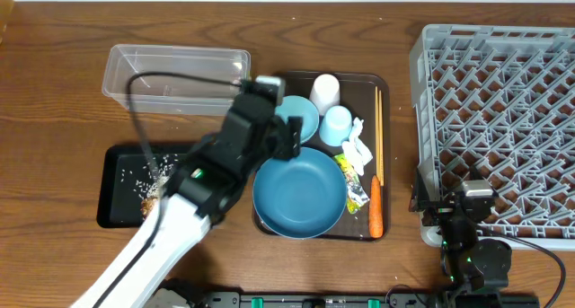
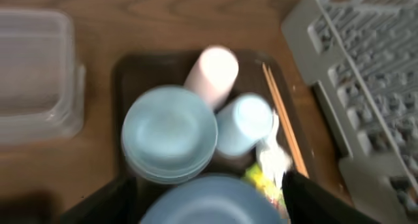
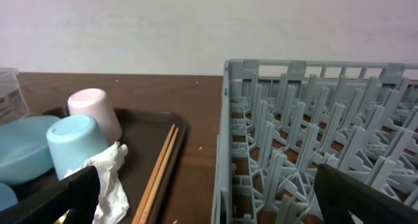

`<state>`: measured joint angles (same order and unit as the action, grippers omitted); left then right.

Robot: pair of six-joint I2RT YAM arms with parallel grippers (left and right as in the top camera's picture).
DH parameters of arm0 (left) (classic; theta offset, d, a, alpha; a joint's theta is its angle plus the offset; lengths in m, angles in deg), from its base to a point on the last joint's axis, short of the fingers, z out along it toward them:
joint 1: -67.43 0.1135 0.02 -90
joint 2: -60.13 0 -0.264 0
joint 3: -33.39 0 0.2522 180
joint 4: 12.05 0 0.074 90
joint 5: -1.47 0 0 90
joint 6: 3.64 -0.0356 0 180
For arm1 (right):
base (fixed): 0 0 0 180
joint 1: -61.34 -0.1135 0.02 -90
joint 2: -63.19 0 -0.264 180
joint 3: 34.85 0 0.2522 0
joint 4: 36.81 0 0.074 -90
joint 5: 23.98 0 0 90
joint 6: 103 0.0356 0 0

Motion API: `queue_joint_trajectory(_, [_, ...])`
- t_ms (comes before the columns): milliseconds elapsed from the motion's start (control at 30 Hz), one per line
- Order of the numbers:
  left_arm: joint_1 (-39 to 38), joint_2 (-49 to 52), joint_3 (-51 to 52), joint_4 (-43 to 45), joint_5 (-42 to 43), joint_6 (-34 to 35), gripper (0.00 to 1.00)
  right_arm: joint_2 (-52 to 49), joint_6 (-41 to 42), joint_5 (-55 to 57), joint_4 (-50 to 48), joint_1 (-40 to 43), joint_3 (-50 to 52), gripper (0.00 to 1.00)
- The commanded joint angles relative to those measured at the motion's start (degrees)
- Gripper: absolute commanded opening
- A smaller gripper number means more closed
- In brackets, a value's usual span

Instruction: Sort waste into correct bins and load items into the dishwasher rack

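Two arms in view; the left arm reaches diagonally over the black tray (image 1: 112, 209) toward the dark brown serving tray (image 1: 358, 94); left gripper (image 2: 209, 185) hangs above the pale blue bowl (image 2: 170, 132) and the far rim of the dark-blue plate (image 1: 299, 198), fingers spread wide, nothing held between them.

Right gripper (image 3: 206, 178) is held up at the near left corner of the grey rack (image 1: 503, 101); fingers wide apart, empty.

Serving tray contents: bowl at the far left, its edge over the plate; white cup (image 1: 325, 90) standing at the far edge; light-blue cup (image 1: 337, 122) just beside it, nearer; crumpled tissue (image 1: 358, 151) touching the light-blue cup; yellow-green wrapper (image 1: 357, 191) between plate and carrot (image 1: 375, 217); chopsticks (image 1: 378, 133) lying parallel along the right side of the tray, the carrot at their near end.

White rice (image 1: 135, 175) scattered in the black tray; a brownish clump near its middle, partly hidden by the arm, cannot identify it.

Clear tub (image 1: 175, 74) stands just beyond the black tray on the wooden table (image 1: 54, 119); rack well right of the serving tray.
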<state>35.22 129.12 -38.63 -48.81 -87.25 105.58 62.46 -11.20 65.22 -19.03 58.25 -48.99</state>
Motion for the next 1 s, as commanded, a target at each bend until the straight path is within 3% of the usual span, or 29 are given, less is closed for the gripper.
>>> queue_joint_trajectory(0, [0.04, -5.66, -0.85, -5.88, -1.09, -0.59, 0.73, 0.09, 0.5, -0.07, 0.24, -0.52, 0.07, 0.99])
queue_joint_trajectory(33, [0.04, -7.52, -0.85, -8.68, -2.27, -0.59, 0.74, 0.09, 0.5, -0.07, 0.24, -0.52, 0.07, 0.99])
queue_joint_trajectory(67, [0.04, -9.31, -0.85, -11.52, -4.02, -0.59, 0.82, 0.09, 0.5, -0.07, 0.24, -0.52, 0.07, 0.99])
queue_joint_trajectory(100, [0.04, -10.78, -0.85, -14.01, -5.99, -0.57, 0.98, 0.09, 0.5, -0.07, 0.24, -0.52, 0.07, 0.99])
queue_joint_trajectory(233, [0.04, -16.35, -0.85, -23.87, -16.15, -0.55, 0.98, 0.09, 0.5, -0.07, 0.24, -0.52, 0.07, 0.99])
queue_joint_trajectory(433, [0.09, -22.88, -0.85, -30.21, -21.99, -0.48, 0.98, 0.09, 0.5, -0.07, 0.24, -0.52, 0.07, 0.99])
queue_joint_trajectory(700, [6.01, -25.55, -0.85, -31.32, -21.51, 6.47, 0.98, 0.09, 0.5, -0.07, 0.24, -0.52, 0.07, 0.99])
queue_joint_trajectory(967, [23.04, -25.53, -0.85, -32.22, -10.4, 6.58, 0.98, 0.09, 0.5, -0.07, 0.24, -0.52, 0.07, 0.99])
